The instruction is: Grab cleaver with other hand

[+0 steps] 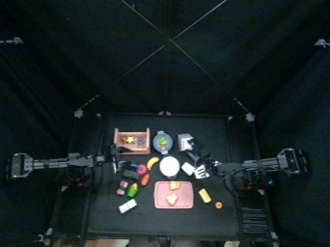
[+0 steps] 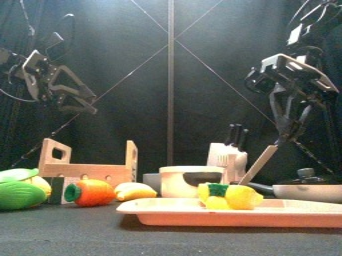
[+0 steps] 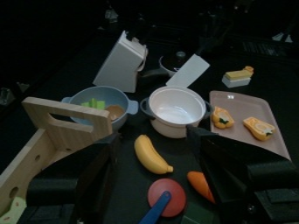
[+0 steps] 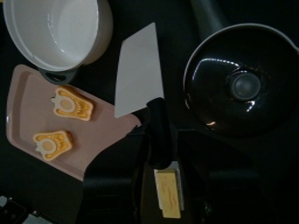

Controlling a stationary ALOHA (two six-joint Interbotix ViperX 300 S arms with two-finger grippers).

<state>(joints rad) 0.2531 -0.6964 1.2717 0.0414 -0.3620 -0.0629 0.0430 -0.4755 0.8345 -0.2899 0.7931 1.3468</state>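
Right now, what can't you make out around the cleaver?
- Right wrist view: the white-bladed toy cleaver's dark handle end is buried inside the right tool, black on black.
- Top view: the cleaver is too small to pick out among the clutter.
- Left wrist view: the cleaver's handle merges into the dark arm behind.

Both arms are black throughout, built of boxy joint blocks linked by thin struts. In the front view the left arm [image 2: 47, 75] and right arm [image 2: 291, 80] show angular metal brackets catching pale highlights, with thin dark cables looping off them. The right gripper [image 4: 160, 162] is matt black (a yellow toy block sits on the table below it).
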